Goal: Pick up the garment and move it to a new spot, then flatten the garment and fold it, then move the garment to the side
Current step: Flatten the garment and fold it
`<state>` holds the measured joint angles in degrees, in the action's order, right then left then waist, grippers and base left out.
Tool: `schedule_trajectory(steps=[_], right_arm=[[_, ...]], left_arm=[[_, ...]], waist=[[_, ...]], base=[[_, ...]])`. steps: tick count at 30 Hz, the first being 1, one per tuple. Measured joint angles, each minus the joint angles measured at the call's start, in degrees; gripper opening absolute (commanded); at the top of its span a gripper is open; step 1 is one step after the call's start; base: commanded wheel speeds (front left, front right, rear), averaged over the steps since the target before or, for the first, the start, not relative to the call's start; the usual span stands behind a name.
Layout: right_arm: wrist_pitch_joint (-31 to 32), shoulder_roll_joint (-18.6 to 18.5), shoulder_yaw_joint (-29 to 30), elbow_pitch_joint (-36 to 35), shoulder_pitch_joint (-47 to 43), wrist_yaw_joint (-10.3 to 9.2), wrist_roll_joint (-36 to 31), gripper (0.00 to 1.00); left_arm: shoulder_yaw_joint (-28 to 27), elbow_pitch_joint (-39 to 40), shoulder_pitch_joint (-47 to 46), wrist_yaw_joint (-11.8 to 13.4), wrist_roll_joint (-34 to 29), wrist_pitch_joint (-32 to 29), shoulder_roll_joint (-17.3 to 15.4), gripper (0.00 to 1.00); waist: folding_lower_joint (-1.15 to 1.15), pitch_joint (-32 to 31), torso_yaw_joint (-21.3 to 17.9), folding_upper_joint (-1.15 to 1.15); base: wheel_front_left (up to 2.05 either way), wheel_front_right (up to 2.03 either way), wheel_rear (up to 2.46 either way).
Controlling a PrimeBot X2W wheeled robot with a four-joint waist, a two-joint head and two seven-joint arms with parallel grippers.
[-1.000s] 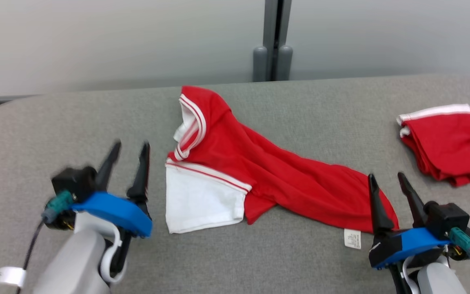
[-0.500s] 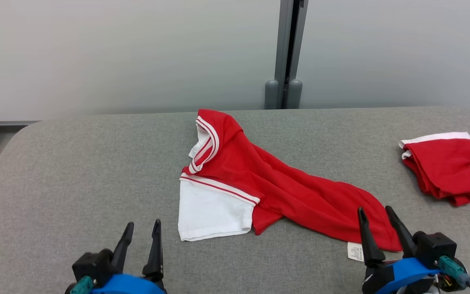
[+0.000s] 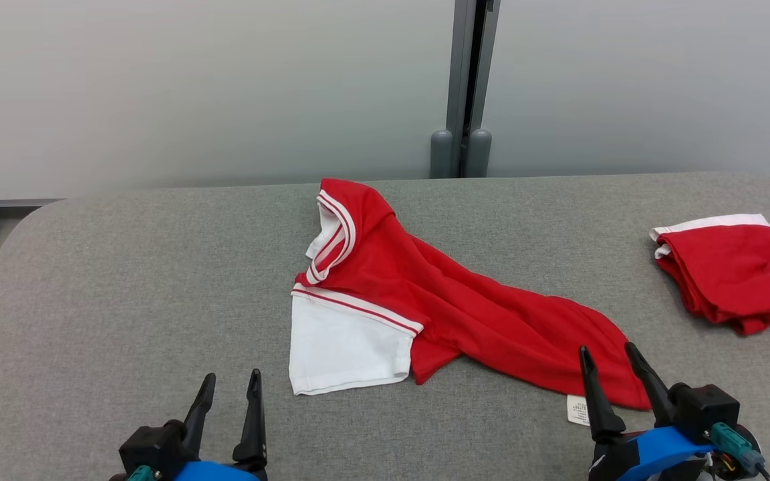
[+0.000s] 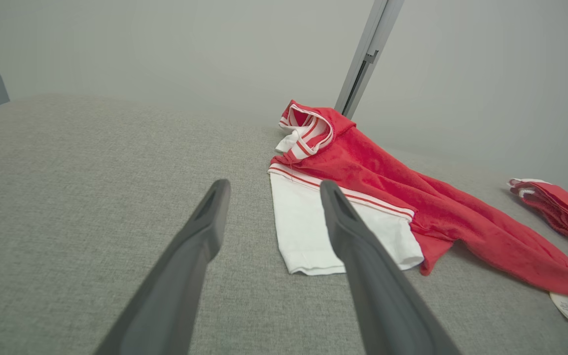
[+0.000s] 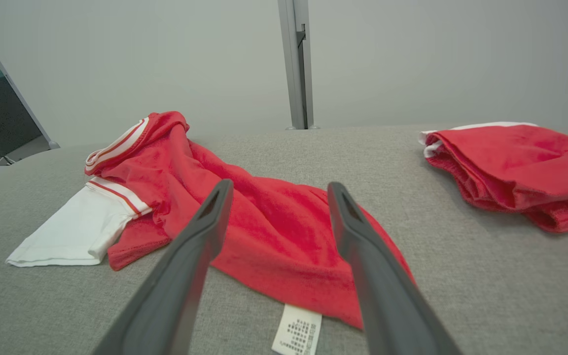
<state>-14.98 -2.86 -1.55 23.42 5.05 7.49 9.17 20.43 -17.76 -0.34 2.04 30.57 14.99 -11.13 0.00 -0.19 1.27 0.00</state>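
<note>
Garment (image 3: 465,300) is mid-tabletop: a red tee with white trim, unfolded and rumpled. It lies as a long diagonal strip, collar end toward the far edge and hem end toward the near right. Grey tabletop (image 3: 124,280) is under it, with a pale wall (image 3: 191,87) and a grey post (image 3: 468,67) behind. A second red piece (image 3: 736,267), folded, sits at the far right, well apart from the tee. The white sleeve (image 3: 345,344) lies flat on the tee's near-left side, and the striped collar (image 3: 335,227) stands up a bit at the far end. Left gripper (image 3: 232,374) is at lower left, near the sleeve's near corner and not touching it; its fingers are spread with nothing between them. Right gripper (image 3: 605,346) is at lower right, fingers also spread and empty. Its tips overlap the hem end in the head view; cannot tell whether they touch cloth. A small white care label (image 3: 577,409) lies on the tabletop at the hem edge, just beside the right fingers.
</note>
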Motion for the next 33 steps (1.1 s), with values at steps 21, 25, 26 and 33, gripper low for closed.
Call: schedule_trajectory(steps=[21, 25, 26, 33], right_arm=[[0.0, 0.0, 0.1, 0.8, 0.6, 0.00, 0.4, 1.00], [0.0, 0.0, 0.1, 0.4, 1.5, 0.00, 0.3, 1.00], [0.0, 0.0, 0.3, 0.2, 1.8, 0.00, 0.3, 1.00], [0.0, 0.0, 0.6, 1.1, 3.2, 0.00, -0.1, 1.00]], left_arm=[[0.0, -1.7, -0.8, -0.6, -0.4, -0.2, 0.5, 1.00], [0.9, -3.5, -2.8, -0.6, -0.4, -2.9, 0.9, 1.00], [1.0, -4.1, -3.5, -0.6, -0.4, -3.6, 1.1, 1.00], [1.4, -11.0, -7.5, -0.6, 2.2, -10.0, 2.7, 1.00]], waist=[[0.00, 1.8, 0.0, 0.00], [0.00, 3.2, -0.6, 0.00], [0.00, 3.6, -0.8, 0.00], [0.01, 6.5, -3.0, 0.00]], base=[[0.00, 0.00, 0.00], [0.00, 0.00, 0.00], [0.00, 0.00, 0.00], [0.00, 0.00, 0.00]])
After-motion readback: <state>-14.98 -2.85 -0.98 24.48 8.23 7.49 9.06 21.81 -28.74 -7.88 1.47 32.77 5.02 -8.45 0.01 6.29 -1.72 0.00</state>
